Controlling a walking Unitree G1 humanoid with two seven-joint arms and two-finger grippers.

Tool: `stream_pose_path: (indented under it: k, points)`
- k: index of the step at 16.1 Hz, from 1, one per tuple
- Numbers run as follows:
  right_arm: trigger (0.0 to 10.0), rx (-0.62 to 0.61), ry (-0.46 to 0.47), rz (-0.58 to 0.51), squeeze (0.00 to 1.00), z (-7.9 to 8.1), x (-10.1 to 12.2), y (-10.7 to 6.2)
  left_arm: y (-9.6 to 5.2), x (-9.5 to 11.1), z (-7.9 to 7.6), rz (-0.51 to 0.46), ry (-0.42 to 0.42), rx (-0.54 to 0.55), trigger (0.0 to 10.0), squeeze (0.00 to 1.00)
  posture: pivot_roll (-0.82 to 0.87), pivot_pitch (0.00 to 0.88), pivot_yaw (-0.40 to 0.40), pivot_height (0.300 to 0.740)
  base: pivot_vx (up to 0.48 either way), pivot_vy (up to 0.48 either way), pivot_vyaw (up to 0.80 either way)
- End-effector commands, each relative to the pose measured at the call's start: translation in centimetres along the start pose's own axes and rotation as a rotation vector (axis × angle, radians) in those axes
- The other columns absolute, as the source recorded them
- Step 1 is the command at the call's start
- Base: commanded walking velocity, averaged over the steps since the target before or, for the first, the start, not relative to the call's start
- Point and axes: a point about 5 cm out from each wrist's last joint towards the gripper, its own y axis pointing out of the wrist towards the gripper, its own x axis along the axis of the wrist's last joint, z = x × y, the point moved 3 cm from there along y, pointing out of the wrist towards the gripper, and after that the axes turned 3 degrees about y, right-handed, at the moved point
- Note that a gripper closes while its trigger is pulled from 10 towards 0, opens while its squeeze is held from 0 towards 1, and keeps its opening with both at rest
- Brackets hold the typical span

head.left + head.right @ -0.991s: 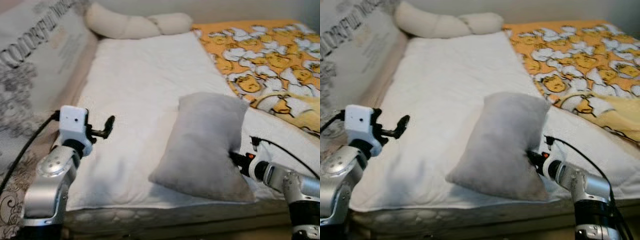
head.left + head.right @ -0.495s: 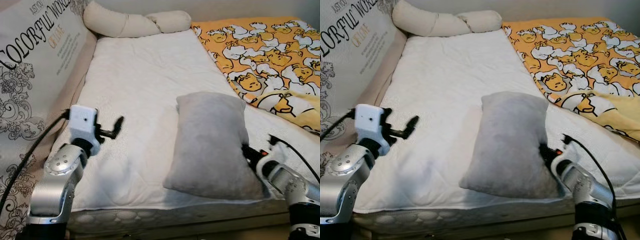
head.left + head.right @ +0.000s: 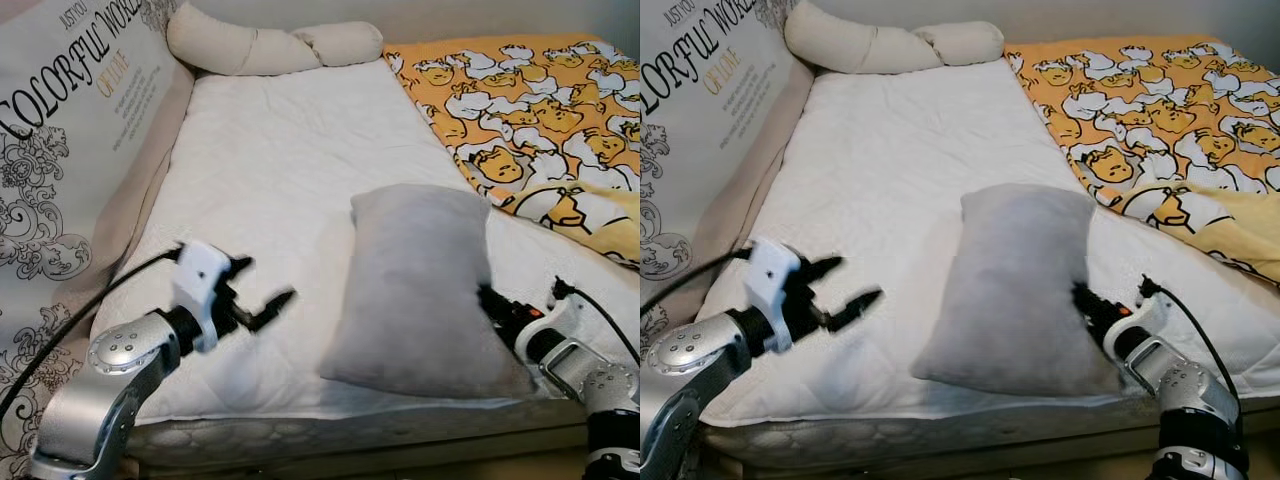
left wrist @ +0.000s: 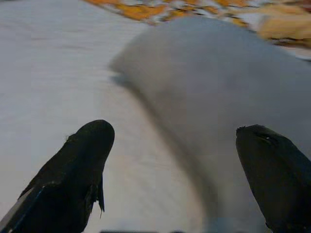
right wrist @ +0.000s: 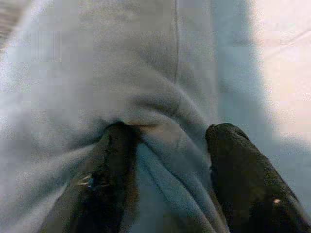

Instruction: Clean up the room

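A grey pillow (image 3: 420,290) lies on the white mattress (image 3: 290,160), close to its front edge. My right gripper (image 3: 490,300) is at the pillow's right edge. In the right wrist view its fingers (image 5: 243,179) stand apart against the grey fabric (image 5: 146,63). My left gripper (image 3: 268,282) hovers open over the mattress, a short way left of the pillow, and points toward it. The left wrist view has the pillow (image 4: 218,82) ahead of the two spread fingertips (image 4: 87,145), with nothing between them.
A padded side panel with printed lettering (image 3: 60,150) runs along the bed's left side. A cream knotted bolster (image 3: 270,45) lies at the far end. An orange duck-print blanket (image 3: 530,100) covers the right side. The mattress's front edge (image 3: 300,435) is just below both arms.
My left gripper has swung down and to the right, toward the pillow. The right gripper stays on the pillow's right edge, and the pillow lies much as it did a second ago.
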Motion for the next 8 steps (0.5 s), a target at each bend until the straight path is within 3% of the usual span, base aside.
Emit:
stream_pose_path:
  k: [1, 2, 6, 7, 8]
  points:
    - [10.0, 0.121, 0.039, 0.014, 1.0, 1.8, 0.2, 0.4, 0.1, 0.4, -0.6, 0.004, 0.012, -0.071, 10.0, 0.0, -0.1, 0.0, 0.06, 0.74, 0.0, 0.0, 0.0]
    - [10.0, 0.165, 0.053, 0.059, 1.0, 2.3, -0.7, 0.6, 0.2, 0.4, -0.6, 0.019, 0.023, -0.103, 10.0, 0.0, -0.1, 0.0, 0.06, 0.74, 0.0, 0.0, 0.0]
    - [10.0, 0.13, 0.062, 0.148, 1.0, 1.8, -3.0, 1.8, 0.5, 0.7, -0.3, 0.027, 0.042, -0.126, 10.0, 0.0, -0.09, 0.0, 0.059, 0.74, 0.0, 0.0, 0.0]
    - [10.0, 0.131, 0.038, 0.197, 0.0, 2.2, -4.5, 2.7, 0.5, 0.7, -0.2, 0.028, 0.051, -0.124, 10.0, 0.0, -0.08, 0.0, 0.058, 0.74, 0.0, 0.0, 0.0]
    - [10.0, 0.144, 0.027, 0.215, 0.0, 2.4, -4.9, 2.9, 0.5, 0.7, -0.2, 0.029, 0.052, -0.123, 10.0, 0.0, -0.08, 0.0, 0.058, 0.74, 0.0, 0.0, 0.0]
